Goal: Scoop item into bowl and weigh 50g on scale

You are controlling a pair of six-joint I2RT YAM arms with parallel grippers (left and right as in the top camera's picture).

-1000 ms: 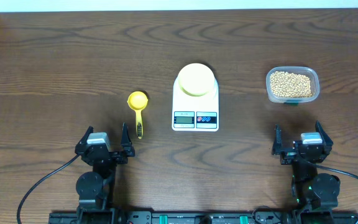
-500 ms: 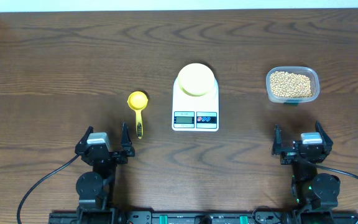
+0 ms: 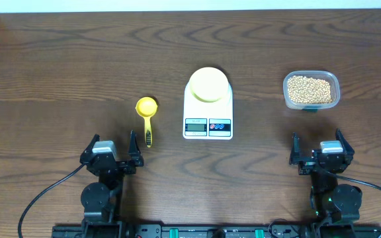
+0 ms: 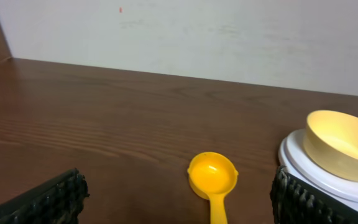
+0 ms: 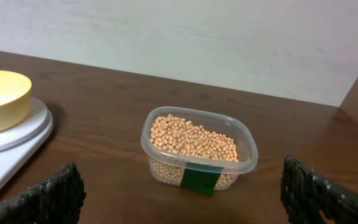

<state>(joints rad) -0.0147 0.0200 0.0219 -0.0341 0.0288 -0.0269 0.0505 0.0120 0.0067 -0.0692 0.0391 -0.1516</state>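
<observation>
On the wooden table [image 3: 58, 59] we see the bowl [image 3: 208, 84] on the scale [image 3: 208, 122], centre; the beans [image 3: 309, 89] fill a clear tub [image 3: 337, 83] at right. Near us, the left gripper [image 3: 109, 157] and the right gripper [image 3: 317, 153] have fingers apart, empty.

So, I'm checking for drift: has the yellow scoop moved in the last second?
No. The yellow scoop keeps the same gap left of the white scale, handle direction unchanged.
</observation>
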